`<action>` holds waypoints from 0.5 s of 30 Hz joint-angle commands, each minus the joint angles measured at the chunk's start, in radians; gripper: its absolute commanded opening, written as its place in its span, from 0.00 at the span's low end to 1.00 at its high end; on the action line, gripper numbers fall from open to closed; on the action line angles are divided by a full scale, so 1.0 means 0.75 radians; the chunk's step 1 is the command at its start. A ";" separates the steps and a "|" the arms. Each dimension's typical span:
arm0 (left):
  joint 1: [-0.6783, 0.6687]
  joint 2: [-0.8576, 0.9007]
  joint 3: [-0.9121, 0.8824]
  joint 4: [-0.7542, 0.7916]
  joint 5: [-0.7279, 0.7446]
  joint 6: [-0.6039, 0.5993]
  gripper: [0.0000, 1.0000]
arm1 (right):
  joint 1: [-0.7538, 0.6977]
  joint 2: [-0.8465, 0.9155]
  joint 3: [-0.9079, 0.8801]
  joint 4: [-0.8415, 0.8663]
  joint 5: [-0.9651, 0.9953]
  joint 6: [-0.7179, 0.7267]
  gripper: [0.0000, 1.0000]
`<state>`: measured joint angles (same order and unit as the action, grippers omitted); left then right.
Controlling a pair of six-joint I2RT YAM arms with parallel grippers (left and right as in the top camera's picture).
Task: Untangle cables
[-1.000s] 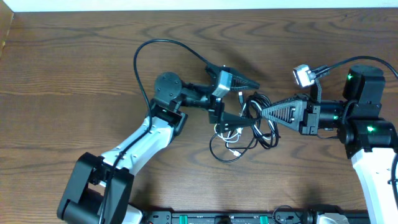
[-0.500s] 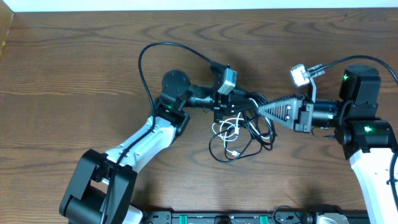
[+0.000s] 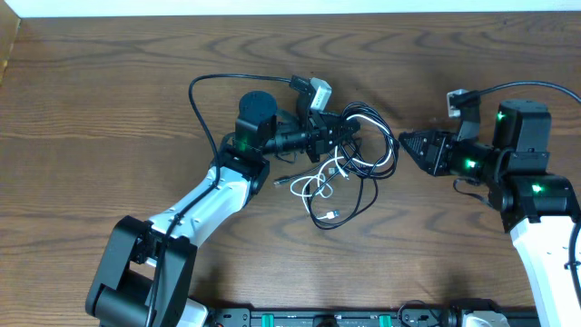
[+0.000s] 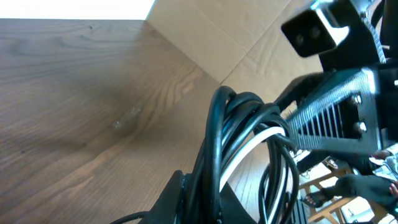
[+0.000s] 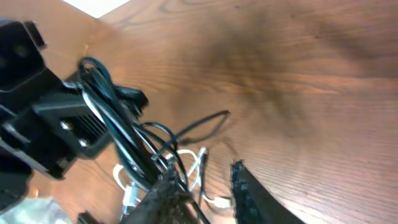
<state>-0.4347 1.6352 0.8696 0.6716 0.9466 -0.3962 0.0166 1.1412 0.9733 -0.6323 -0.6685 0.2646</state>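
Table: brown wood with a strong grain, spreading out on every side beneath the left gripper.
Left arm: white and black. It comes up from the near-left edge and ends in the left gripper, which points to the right.
Right arm: white and black with green lights, well to the right of the left gripper and turned to face it.
Arm wire: a thicker black cord that arcs away to the left behind the left gripper and curves back down to the arm.
Cables: several black strands and a white one, looped together. One end of the bundle is clamped in the left gripper, and the rest hangs in the air just right of it and toward the near edge.
Left gripper jaws: closed tight on the cables. In the left wrist view the strands rise straight out from between the fingers.
Right gripper: right of the left gripper, just past the right side of the bundle. Whether it touches a strand cannot be told.
Right gripper jaws: narrowly parted, with bare wood showing in the gap.
Plug ends: small and pale, dangling in the air below the left gripper.
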 commanded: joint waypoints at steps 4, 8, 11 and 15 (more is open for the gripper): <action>-0.001 0.003 0.015 -0.039 -0.042 -0.026 0.08 | 0.005 -0.021 0.011 -0.005 -0.099 -0.261 0.45; -0.001 0.003 0.015 -0.093 -0.041 -0.022 0.08 | 0.006 -0.076 0.011 0.031 -0.166 -0.329 0.43; -0.001 0.004 0.015 -0.089 -0.016 -0.024 0.08 | 0.007 -0.103 0.011 0.033 -0.171 -0.340 0.44; -0.002 0.003 0.015 -0.088 -0.014 -0.038 0.08 | 0.007 -0.098 0.011 0.024 -0.170 -0.349 0.44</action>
<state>-0.4347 1.6352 0.8696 0.6003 0.9211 -0.4080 0.0166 1.0668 0.9733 -0.6098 -0.7700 0.0418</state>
